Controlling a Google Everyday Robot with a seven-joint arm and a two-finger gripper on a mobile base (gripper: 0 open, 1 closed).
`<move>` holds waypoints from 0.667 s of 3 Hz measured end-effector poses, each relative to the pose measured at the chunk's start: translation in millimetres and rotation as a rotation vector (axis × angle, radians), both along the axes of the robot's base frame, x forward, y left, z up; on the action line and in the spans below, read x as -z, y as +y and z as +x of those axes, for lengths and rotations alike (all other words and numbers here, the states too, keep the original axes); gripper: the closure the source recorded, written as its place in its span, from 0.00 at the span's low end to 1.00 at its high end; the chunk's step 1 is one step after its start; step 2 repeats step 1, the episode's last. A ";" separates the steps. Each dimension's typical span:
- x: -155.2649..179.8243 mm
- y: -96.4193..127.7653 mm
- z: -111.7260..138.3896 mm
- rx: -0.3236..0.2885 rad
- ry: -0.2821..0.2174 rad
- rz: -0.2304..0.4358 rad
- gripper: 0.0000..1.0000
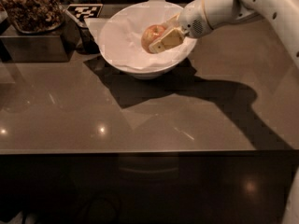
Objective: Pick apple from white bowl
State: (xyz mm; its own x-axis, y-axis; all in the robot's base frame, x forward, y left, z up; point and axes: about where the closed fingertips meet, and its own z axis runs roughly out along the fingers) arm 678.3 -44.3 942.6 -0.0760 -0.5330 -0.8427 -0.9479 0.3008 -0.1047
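Tool [158, 38] clasping red-orange, yellow-patched apple [150, 31], inside white bowl [148, 72]

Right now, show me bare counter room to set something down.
Free: the counter between the white bowl and the near edge, and right of the bowl. Crowded: back left by the snack tray; gripper grips the apple inside the bowl.
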 end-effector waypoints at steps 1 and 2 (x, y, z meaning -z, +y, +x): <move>-30.9 -10.3 -34.8 -0.014 -0.045 0.082 1.00; -30.9 -10.3 -34.8 -0.014 -0.045 0.082 1.00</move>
